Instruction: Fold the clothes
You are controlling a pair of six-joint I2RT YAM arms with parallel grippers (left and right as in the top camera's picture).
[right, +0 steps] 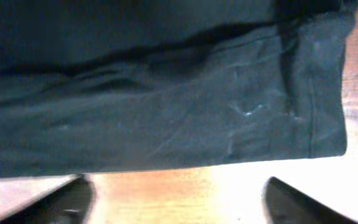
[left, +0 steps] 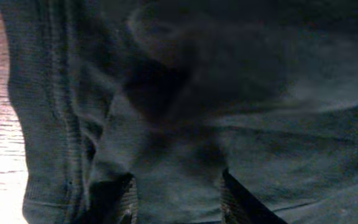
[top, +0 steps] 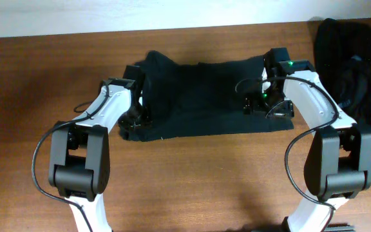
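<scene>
Clothes lay in two places on the brown wooden tabletop (top: 192, 180). One black garment (top: 205, 96) was spread out at the middle of it as a wide, low band running left to right. Its near edge was fairly straight, and its far left corner was humped up into a loose fold. A second heap of black fabric (top: 350, 58) sat bunched at the far right corner, well apart from the spread piece.

Both arms were at the spread garment, one at each end. The left claw (top: 137, 116) was down on its left end. From the left wrist, we saw dark cloth filling the gap between its two fingers (left: 126, 202), with a soft ridge of fabric rising just beyond them and a stitched edge (left: 48, 112) running beside bare wood. Those fingers were not yet pinching the cloth, only straddling it.

The right claw (top: 263, 103) was at the garment's right end. From the right wrist, its fingers (right: 73, 199) stood wide apart with only bare tabletop between them, holding nothing. The garment's near edge lay just beyond the fingertips, and its hemmed end (right: 319, 93) was off to the right.
</scene>
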